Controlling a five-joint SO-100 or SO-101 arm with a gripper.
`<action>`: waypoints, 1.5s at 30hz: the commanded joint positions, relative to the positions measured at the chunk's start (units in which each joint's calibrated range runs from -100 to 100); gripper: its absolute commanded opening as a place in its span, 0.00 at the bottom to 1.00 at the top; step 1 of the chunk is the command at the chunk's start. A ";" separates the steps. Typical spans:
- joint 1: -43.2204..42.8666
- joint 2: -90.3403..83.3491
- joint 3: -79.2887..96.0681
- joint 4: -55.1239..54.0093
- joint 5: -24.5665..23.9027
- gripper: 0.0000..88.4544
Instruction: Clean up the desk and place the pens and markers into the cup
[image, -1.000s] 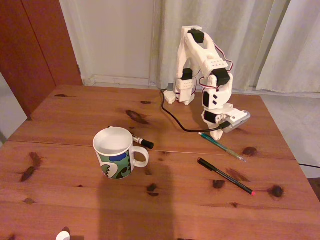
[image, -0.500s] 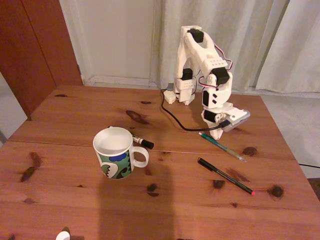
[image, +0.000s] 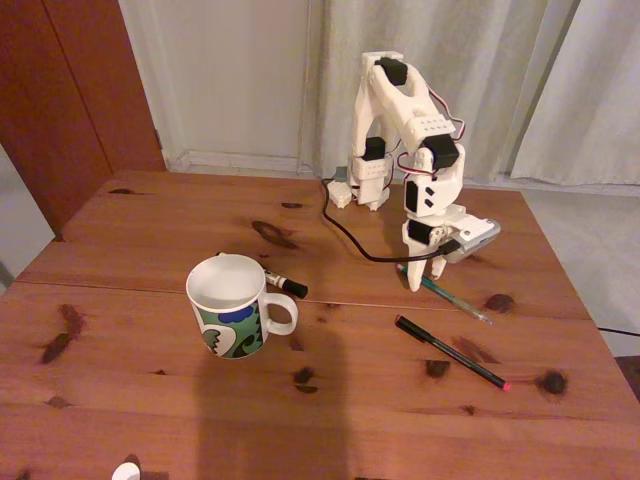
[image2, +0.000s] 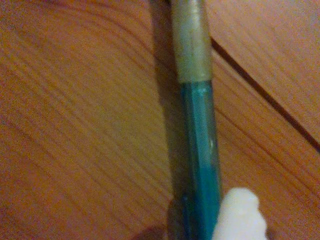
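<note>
Teal pen (image2: 200, 165), translucent barrel, grey-green grip end.

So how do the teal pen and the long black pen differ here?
The teal pen has a see-through green-blue barrel; the black pen is dark with a pink-red tip. The gripper stands open over the teal pen's end, while the black pen lies apart, nearer the camera. Both lie flat on the desk, slanting alike.

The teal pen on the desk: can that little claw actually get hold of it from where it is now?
Probably yes. The gripper hangs open right over the teal pen's far end, one fingertip beside the barrel. Nothing lies between them; the black cable runs clear.
</note>
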 joint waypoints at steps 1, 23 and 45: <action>-0.26 -3.60 -0.22 -0.34 0.18 0.24; -2.44 -3.76 8.35 -8.60 0.23 0.24; -2.68 -3.68 11.05 -9.03 0.28 0.14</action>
